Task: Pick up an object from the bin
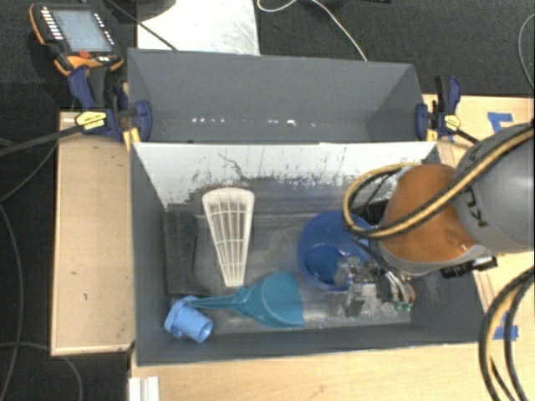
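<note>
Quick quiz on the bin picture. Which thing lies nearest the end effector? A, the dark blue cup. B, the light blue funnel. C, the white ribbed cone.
A: the dark blue cup lies right against the end effector on the right side of the bin, closer than anything else there.

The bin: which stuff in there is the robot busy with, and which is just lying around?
Part of the job: the bin; the arm reaching in; the blue cup, nearest the arm's tip, so probably the pick.

Just lying about: the blue funnel along the front; the white ribbed cone; the dark flat pad at the left.
</note>
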